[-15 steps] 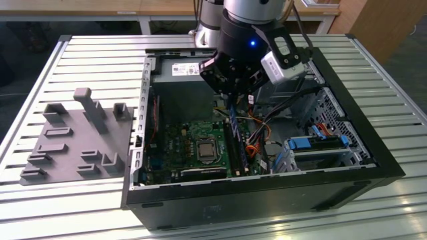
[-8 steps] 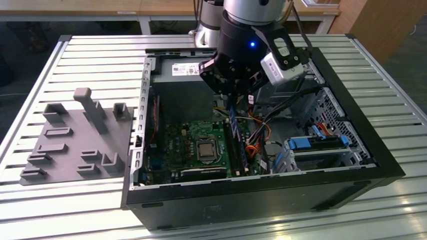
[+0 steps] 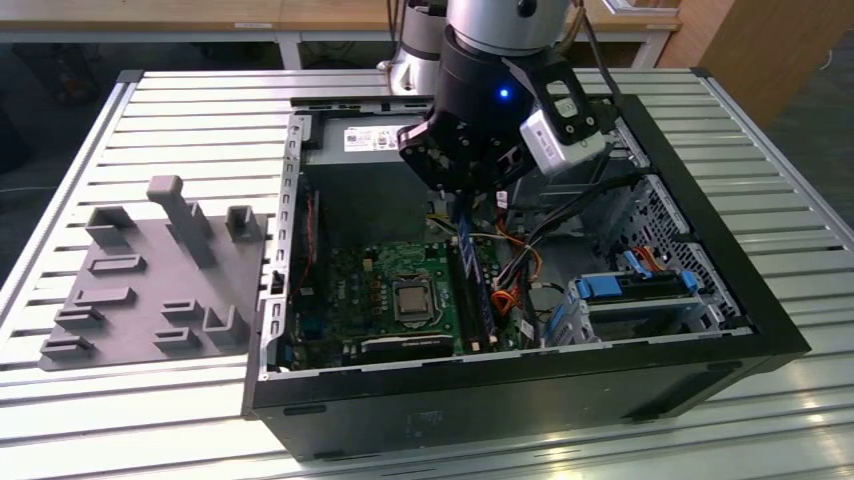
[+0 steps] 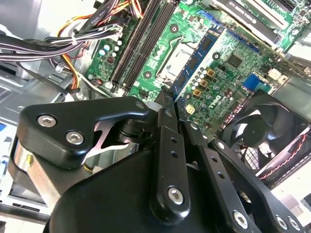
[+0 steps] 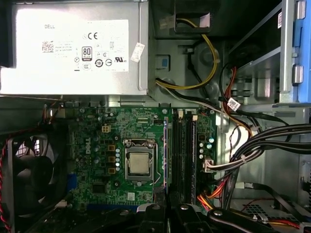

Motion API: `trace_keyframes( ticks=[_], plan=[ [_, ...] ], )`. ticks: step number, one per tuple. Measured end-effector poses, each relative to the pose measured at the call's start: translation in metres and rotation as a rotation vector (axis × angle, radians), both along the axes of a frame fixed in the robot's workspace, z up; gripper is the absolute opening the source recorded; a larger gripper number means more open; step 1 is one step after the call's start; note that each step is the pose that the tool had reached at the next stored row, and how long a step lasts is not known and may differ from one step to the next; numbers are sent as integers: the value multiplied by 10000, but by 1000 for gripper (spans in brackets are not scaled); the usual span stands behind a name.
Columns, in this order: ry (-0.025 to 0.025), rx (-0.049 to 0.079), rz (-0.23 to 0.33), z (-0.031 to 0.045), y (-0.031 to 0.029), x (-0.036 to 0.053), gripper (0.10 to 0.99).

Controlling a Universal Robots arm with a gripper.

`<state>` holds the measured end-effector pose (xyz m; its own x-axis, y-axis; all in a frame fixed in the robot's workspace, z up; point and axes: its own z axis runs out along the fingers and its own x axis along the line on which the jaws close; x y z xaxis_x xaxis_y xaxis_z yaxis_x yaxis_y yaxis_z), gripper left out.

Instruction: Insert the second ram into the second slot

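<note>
My gripper (image 3: 463, 203) reaches down into the open computer case (image 3: 747, 300) and is shut on the second ram (image 3: 470, 262). The ram is a thin blue-green stick, seen edge-on in the first wrist view (image 4: 197, 60) (image 5: 165, 155). It hangs from the fingertips (image 4: 165, 121) above the green motherboard (image 5: 97, 145). It runs parallel to the black memory slots (image 5: 183, 155) and sits between them and the processor socket (image 5: 140, 162). I cannot tell whether it touches a slot. The slots also show in the second wrist view (image 4: 141, 43).
A silver power supply (image 5: 73, 48) fills the case's far end. A black fan (image 4: 262, 141) sits beside the motherboard. Bundled cables (image 5: 252, 145) cross close to the slots. Blue drive brackets (image 3: 634, 285) stand at the exterior view's right, and a grey fixture plate (image 3: 147, 280) lies at its left.
</note>
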<state>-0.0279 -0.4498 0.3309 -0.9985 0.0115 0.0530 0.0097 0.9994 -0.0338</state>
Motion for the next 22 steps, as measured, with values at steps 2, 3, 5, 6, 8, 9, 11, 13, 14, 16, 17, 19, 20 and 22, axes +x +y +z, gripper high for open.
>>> trace_keyframes(
  ticks=[2, 3, 5, 6, 8, 9, 11, 13, 14, 16, 17, 19, 20, 22],
  plan=[
    [1, 0, 0, -12, 0, 0, 137],
    [1, 0, 0, -17, 0, 0, 137],
    [2, 0, 0, -29, 0, 0, 137],
    [3, -1, 0, -35, 0, 0, 137],
    [3, 0, 0, -50, 0, 0, 137],
    [5, -1, 0, -58, 0, 0, 137],
    [5, 0, 0, -74, 0, 0, 137],
    [5, 0, 0, -90, 0, 0, 137],
    [5, 0, 0, -98, 0, 0, 137],
    [5, 0, 0, -112, 0, 0, 137],
    [6, 0, 0, -118, 0, 0, 137],
    [5, 0, 0, -131, 0, 0, 137],
    [6, 0, 0, -136, 0, 0, 137],
    [9, 0, 0, -148, 0, 0, 137]
  ],
)
